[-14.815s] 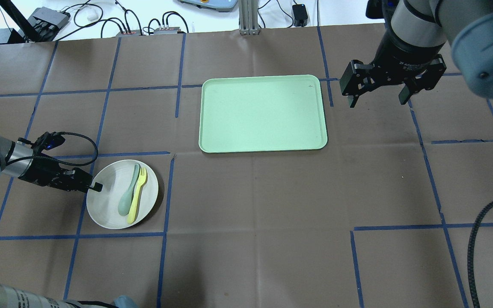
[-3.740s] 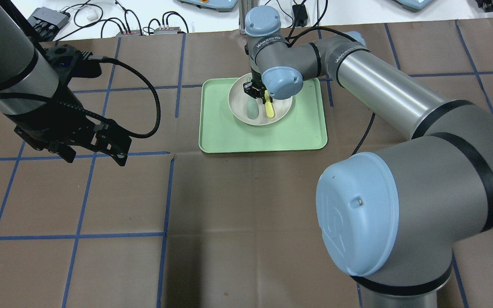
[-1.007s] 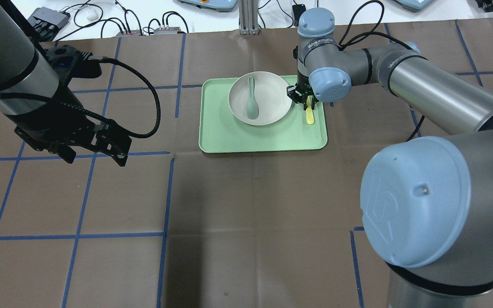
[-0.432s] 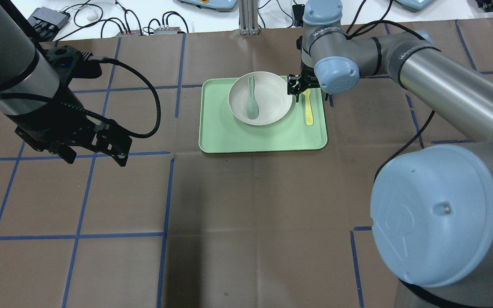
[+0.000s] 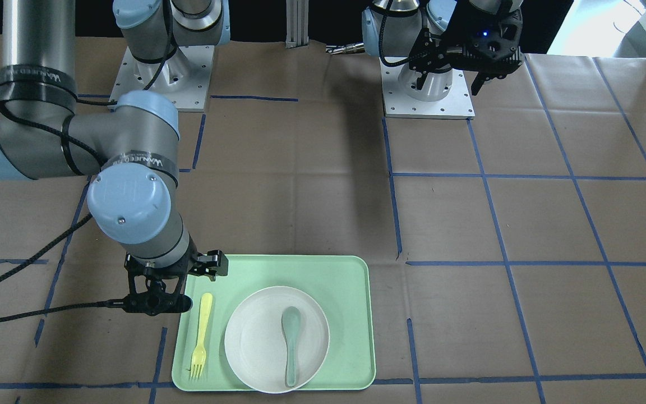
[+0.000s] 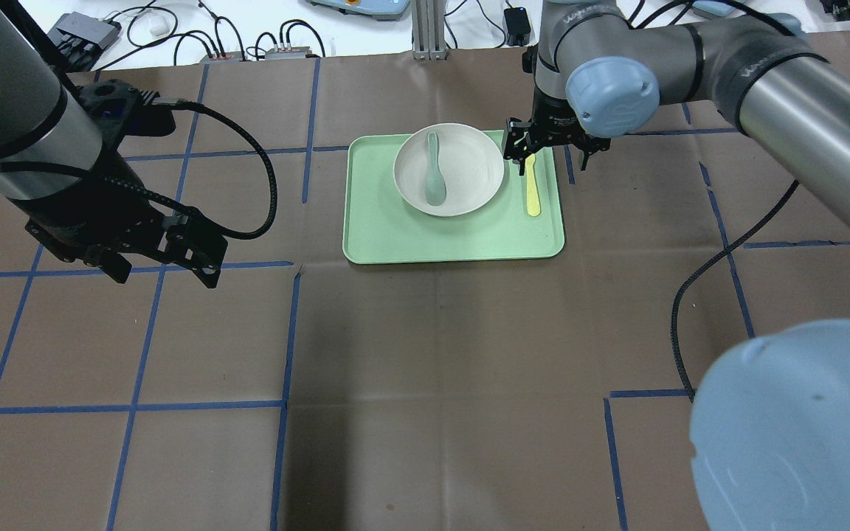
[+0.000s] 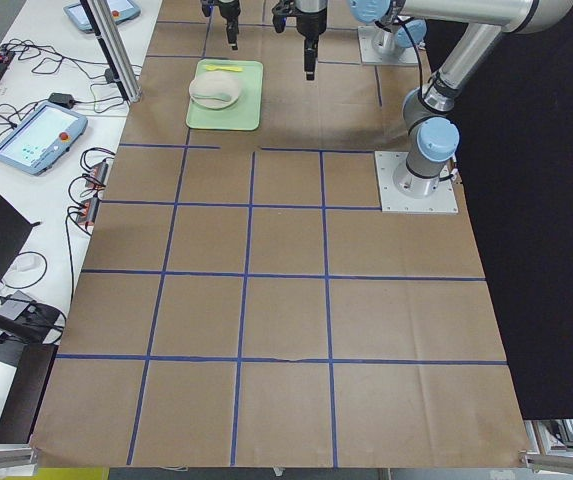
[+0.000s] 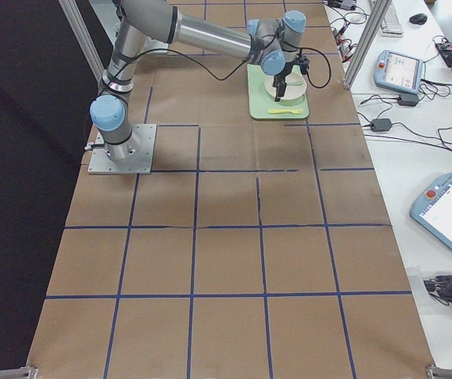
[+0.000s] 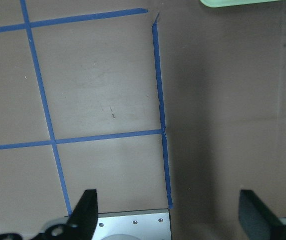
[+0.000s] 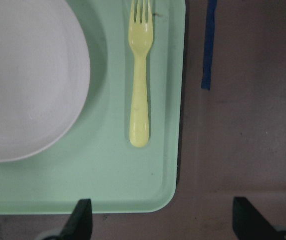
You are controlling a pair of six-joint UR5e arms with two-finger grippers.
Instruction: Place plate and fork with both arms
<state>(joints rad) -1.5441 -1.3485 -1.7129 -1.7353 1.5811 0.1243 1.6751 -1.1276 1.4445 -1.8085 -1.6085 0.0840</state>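
Observation:
The off-white plate [image 6: 471,175] sits on the mint-green tray [image 6: 454,237], towards its far edge, with a grey-green spoon [image 6: 434,175] lying in it. The pale-yellow fork [image 6: 533,189] lies flat on the tray, just right of the plate. My right gripper [image 6: 552,153] hovers over the fork's far end, open and empty. The right wrist view shows the fork [image 10: 139,90] free between plate [image 10: 38,90] and tray rim [image 10: 83,192], with the fingers apart. My left gripper [image 6: 163,269] is open and empty above the table at the left, far from the tray.
Blue tape lines [image 6: 288,332] cross the brown paper table cover. The right arm's black cable [image 6: 690,287] hangs over the table's right side. Cables and boxes [image 6: 85,33] lie beyond the far edge. The arm bases [image 5: 427,90] stand on the robot's side.
The right gripper let go of the fork, which now lies on the tray beside the plate, and has risen with its jaws wider. The left arm has moved and risen.

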